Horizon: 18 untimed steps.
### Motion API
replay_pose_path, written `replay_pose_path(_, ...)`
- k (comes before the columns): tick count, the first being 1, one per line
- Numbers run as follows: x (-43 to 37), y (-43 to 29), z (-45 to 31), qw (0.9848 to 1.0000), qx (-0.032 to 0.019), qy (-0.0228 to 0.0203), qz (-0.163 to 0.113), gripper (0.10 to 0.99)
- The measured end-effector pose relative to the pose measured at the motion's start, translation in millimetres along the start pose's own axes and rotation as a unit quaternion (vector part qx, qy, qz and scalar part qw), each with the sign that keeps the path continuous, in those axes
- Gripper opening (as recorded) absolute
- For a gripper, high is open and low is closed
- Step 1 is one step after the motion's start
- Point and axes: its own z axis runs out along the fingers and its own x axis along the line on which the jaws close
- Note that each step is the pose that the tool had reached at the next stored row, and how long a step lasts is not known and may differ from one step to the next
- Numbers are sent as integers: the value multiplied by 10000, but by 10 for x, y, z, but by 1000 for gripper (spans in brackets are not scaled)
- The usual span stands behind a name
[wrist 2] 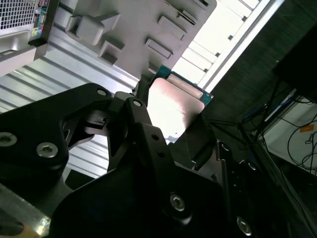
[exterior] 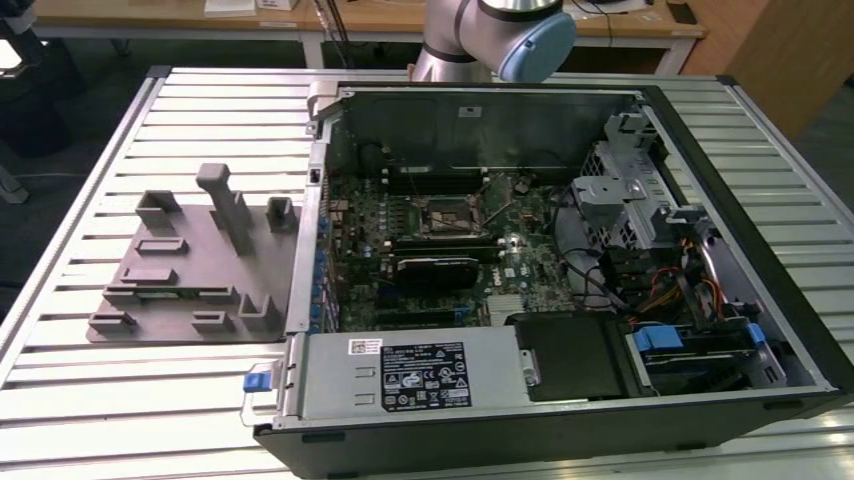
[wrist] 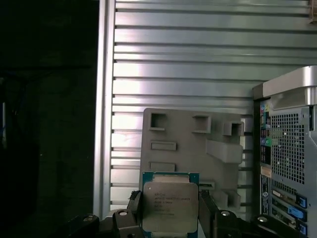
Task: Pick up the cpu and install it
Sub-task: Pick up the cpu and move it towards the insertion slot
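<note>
The cpu (wrist: 170, 207) is a small square chip with a silver-grey metal lid on a green edge. It sits between the black fingers (wrist: 134, 204) of my gripper (wrist: 171, 210), which is shut on it by two opposite sides. In the second wrist view the cpu (wrist 2: 174, 101) glares brightly between the same fingers (wrist 2: 140, 106) of the gripper (wrist 2: 173, 116). It hangs well above the grey fixture tray (wrist: 188, 141). The black-framed motherboard socket (exterior: 447, 214) lies inside the open computer case (exterior: 561, 250), apart from the chip.
The fixture tray (exterior: 187, 262) with upright posts lies on the slatted metal table (exterior: 80, 400) at the exterior view's left, beside the case. The arm's body (exterior: 487, 35) rises behind the case. The case wall (wrist: 287, 148) stands beside the tray. Dark floor lies past the table edge.
</note>
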Motion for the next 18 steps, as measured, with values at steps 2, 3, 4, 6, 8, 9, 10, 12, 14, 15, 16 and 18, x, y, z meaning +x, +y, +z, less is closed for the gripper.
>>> replay_pose_path(2,-1,1,-33,10000,0,0,0,541)
replay_pose_path(3,-1,2,-49,10000,0,1,0,541)
replay_pose_path(4,-1,3,-66,10000,0,0,0,541)
replay_pose_path(6,-2,4,-100,10000,0,0,0,541)
replay_pose_path(8,-2,6,-131,10000,0,0,0,541)
replay_pose_path(9,-2,6,-149,10000,0,0,0,541)
replay_pose_path(10,-2,7,-166,10000,0,0,0,541)
replay_pose_path(12,-3,9,-200,10000,0,0,0,541)
replay_pose_path(14,-3,10,-235,10000,0,0,0,541)
replay_pose_path(15,-3,11,-252,10000,0,0,0,541)
replay_pose_path(16,-4,12,-269,10000,0,0,0,541)
replay_pose_path(18,-4,14,-303,10000,0,1,0,541)
